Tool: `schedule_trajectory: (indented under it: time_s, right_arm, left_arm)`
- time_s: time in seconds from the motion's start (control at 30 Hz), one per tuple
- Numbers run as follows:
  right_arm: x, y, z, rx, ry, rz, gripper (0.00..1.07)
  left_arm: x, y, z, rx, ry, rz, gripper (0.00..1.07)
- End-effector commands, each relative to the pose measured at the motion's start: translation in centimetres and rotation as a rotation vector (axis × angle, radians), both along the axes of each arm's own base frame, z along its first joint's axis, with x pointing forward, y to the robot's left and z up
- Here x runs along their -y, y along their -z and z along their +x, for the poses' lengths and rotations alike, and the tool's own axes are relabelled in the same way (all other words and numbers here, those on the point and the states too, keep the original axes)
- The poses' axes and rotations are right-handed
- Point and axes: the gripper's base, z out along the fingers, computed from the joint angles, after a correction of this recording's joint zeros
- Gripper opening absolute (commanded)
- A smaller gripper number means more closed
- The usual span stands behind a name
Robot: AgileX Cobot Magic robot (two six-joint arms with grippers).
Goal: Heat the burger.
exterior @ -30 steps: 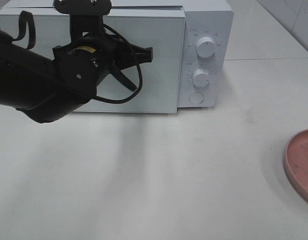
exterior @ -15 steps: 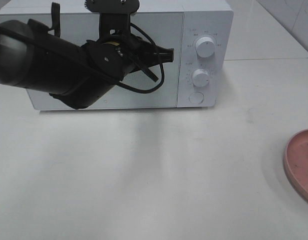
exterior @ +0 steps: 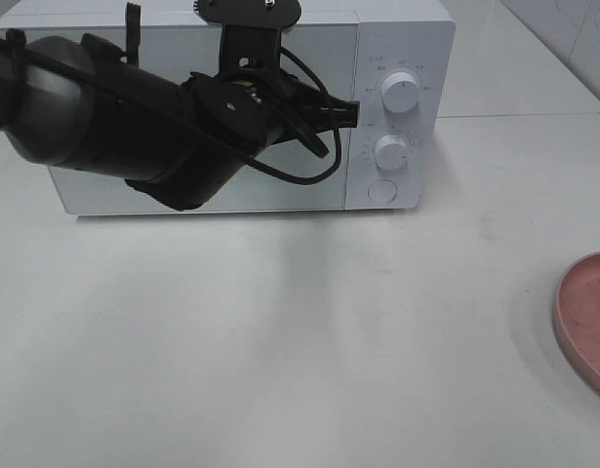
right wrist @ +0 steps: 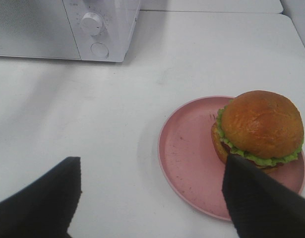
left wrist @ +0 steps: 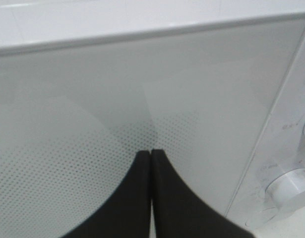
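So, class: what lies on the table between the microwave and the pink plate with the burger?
Nothing. In the right wrist view, only bare white table separates the microwave from the plate holding the burger. The high view shows the same stretch bare.

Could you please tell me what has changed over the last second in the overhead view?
The white microwave's door, ajar a second ago, now sits flush and shut. The left gripper, fingers closed, has swept rightward along the door toward the white control knobs. The round pink plate at the table's right edge has not moved.
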Motion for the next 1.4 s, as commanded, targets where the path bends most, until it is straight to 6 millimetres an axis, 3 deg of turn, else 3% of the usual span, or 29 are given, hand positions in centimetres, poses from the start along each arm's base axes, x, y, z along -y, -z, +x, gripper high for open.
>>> schedule_trajectory:
  time_s: [0.03, 0.2, 0.37, 0.63, 0.73, 0.77, 0.8, 0.83, 0.87, 0.9, 0.93, 0.97, 1.03, 1.17, 1.23, 1.27, 1.4]
  right_arm:
    - [0.0, 0.0, -0.4, 0.032, -0.007, -0.002, 0.76]
    - [0.0, 0.0, -0.4, 0.032, -0.006, -0.001, 0.76]
    - [0.0, 0.0, -0.4, 0.032, -0.006, -0.001, 0.76]
    - [0.0, 0.0, -0.4, 0.032, -0.006, 0.001, 0.76]
    - [0.0, 0.0, -0.4, 0.032, -0.007, 0.0, 0.76]
    - [0.0, 0.0, -0.4, 0.032, -0.007, 0.0, 0.76]
    - [0.0, 0.0, -0.4, 0.032, -0.007, 0.0, 0.76]
    - [0.0, 0.0, -0.4, 0.032, -0.007, 0.0, 0.76]
    - [0.0, 0.0, -0.4, 0.032, -0.007, 0.0, 0.76]
    - [0.0, 0.0, -0.4, 0.032, -0.007, 0.0, 0.76]
    - [0.0, 0.0, -0.4, 0.032, -0.007, 0.0, 0.76]
    - [0.0, 0.0, -0.4, 0.032, -0.007, 0.0, 0.76]
    - [0.0, 0.0, -0.4, 0.032, -0.006, 0.001, 0.76]
    - [0.0, 0.0, -0.4, 0.032, -0.006, 0.001, 0.76]
    - [0.0, 0.0, -0.4, 0.032, -0.006, 0.001, 0.76]
    - [0.0, 0.0, -0.4, 0.032, -0.006, 0.001, 0.76]
    - [0.0, 0.0, -0.4, 0.032, -0.006, 0.001, 0.76]
  left_arm:
    - [0.7, -0.2, -0.9, -0.014, -0.018, -0.008, 0.0]
    - [2.2, 0.2, -2.7, -0.049, 0.051, 0.064, 0.0]
    - [3.4, -0.6, -3.9, -0.118, 0.236, 0.063, 0.0]
    - [2.9, -2.3, -4.2, -0.211, 0.495, 0.034, 0.0]
    - [2.4, -2.6, -4.1, -0.266, 0.589, -0.001, 0.09]
    - [2.0, -2.8, -4.0, -0.289, 0.626, -0.014, 0.23]
    - [2.0, -2.8, -4.0, -0.289, 0.626, -0.014, 0.23]
    - [1.7, -3.0, -3.9, -0.296, 0.645, -0.018, 0.32]
    - [1.0, -3.2, -3.8, -0.314, 0.666, -0.023, 0.48]
    - [1.0, -3.2, -3.8, -0.314, 0.666, -0.023, 0.48]
    - [0.0, -3.2, -3.6, -0.35, 0.665, -0.035, 0.6]
    - [0.0, -3.2, -3.6, -0.35, 0.665, -0.035, 0.6]
    - [-1.6, -3.2, -3.3, -0.429, 0.676, -0.027, 0.71]
    - [-3.4, -3.2, -3.2, -0.537, 0.663, 0.012, 0.78]
    - [-5.3, -3.3, -3.3, -0.646, 0.603, 0.082, 0.85]
    - [-5.3, -3.3, -3.3, -0.646, 0.603, 0.082, 0.85]
    - [-8.3, -4.2, -4.1, -0.803, 0.462, 0.196, 0.9]
